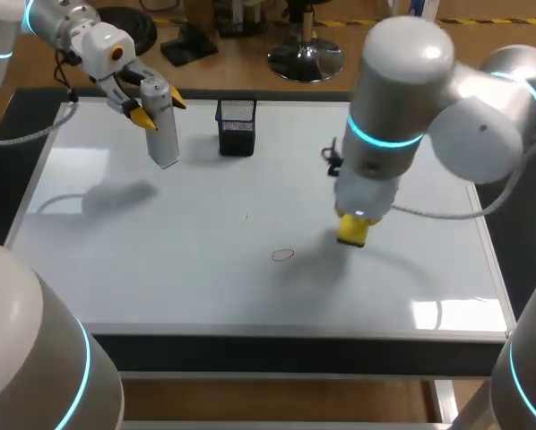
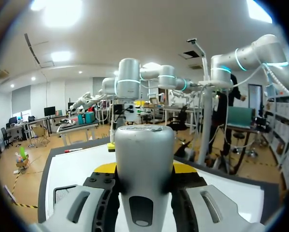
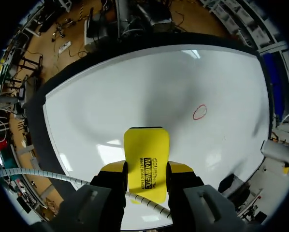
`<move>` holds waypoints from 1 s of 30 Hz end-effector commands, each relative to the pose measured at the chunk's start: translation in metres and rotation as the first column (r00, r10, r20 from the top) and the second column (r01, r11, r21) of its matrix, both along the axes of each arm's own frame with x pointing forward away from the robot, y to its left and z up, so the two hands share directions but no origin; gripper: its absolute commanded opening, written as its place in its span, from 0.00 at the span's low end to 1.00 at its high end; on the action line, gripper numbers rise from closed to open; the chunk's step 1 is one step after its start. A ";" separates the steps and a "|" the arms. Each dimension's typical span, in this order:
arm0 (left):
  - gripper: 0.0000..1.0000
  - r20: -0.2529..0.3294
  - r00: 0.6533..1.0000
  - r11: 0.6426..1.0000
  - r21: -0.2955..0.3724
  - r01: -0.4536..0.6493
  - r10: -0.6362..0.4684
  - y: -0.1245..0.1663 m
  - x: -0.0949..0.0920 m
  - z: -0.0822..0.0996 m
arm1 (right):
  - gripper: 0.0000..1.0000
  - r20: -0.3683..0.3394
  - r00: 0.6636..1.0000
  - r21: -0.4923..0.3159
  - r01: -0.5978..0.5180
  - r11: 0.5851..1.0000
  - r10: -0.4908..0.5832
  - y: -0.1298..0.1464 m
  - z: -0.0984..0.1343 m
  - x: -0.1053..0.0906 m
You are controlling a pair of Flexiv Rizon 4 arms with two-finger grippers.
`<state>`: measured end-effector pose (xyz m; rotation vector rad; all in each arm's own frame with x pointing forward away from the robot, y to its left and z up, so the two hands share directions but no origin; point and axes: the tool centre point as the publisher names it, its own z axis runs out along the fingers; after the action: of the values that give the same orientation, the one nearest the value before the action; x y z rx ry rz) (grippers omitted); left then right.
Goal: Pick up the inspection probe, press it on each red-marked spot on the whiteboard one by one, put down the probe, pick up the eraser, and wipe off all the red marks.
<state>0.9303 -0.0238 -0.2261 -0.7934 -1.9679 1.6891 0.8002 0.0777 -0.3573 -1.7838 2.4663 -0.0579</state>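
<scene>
My left gripper (image 1: 156, 106) hangs above the whiteboard's (image 1: 205, 287) far left and is shut on the grey inspection probe (image 1: 163, 133), which points down toward the board. In the left wrist view the probe (image 2: 143, 169) stands between the yellow-tipped fingers (image 2: 106, 168). My right gripper (image 1: 354, 224) is right of the board's middle, shut on the yellow eraser (image 1: 353, 231) just above the surface. The right wrist view shows the eraser (image 3: 146, 162) clamped from both sides over the whiteboard (image 3: 110, 96), with a small red oval mark (image 3: 199, 112) ahead of it; the same red mark (image 1: 283, 254) lies left of the eraser.
A black mesh holder (image 1: 236, 127) stands at the board's far middle. A small black part (image 1: 331, 158) sits on my right arm. A faint tiny mark (image 1: 246, 216) shows near the board's centre.
</scene>
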 end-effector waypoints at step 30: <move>0.00 0.002 1.000 1.000 0.001 0.001 -0.001 0.000 0.000 0.001 | 0.00 -0.036 0.930 -0.013 -0.367 0.930 0.366 0.163 -0.046 -0.033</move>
<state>0.9303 -0.0238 -0.2261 -0.7934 -1.9679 1.6890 0.7629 0.2298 -0.3971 -2.2162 2.0946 0.0067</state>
